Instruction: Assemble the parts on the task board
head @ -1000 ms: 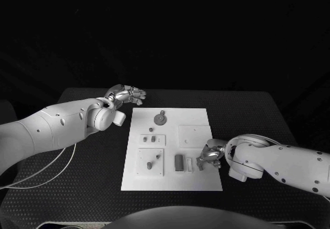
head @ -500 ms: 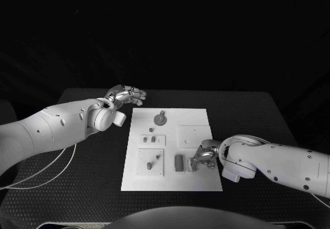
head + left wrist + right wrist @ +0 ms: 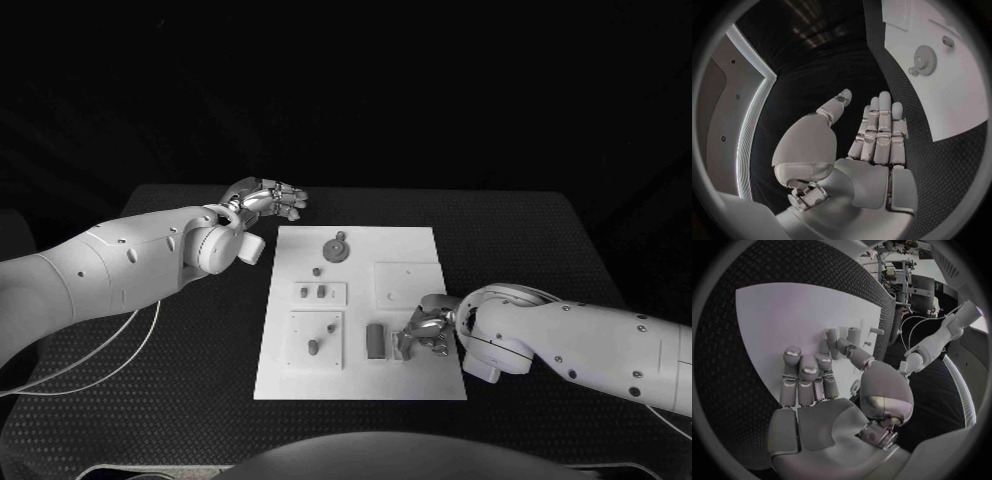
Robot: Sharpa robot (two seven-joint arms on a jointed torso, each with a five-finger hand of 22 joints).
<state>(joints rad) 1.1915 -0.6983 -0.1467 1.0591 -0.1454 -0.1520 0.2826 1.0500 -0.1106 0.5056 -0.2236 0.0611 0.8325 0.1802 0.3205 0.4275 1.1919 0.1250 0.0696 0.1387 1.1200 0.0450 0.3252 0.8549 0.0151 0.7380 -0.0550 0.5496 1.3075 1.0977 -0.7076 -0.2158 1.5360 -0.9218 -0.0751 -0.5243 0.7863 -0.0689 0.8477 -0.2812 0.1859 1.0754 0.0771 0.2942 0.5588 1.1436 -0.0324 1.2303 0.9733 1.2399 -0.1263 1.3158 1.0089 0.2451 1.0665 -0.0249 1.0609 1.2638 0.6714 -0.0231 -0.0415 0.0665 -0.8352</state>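
Left silver hand empty, fingers apart, right one holding a small part: my right hand (image 3: 427, 333) over flat white task board (image 3: 407, 382) by oblong grey part (image 3: 375, 341); left hand (image 3: 268, 198) above textured black table (image 3: 173, 400).

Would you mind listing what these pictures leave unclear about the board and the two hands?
- Head view: the right robot hand covers the board beneath it, so contact with the dark block is unclear.
- Right wrist view: the fingers hide the board behind them.
- Head view: the small pegs are too small to identify.
- Left wrist view: the frame edge crops the board beyond the gear.
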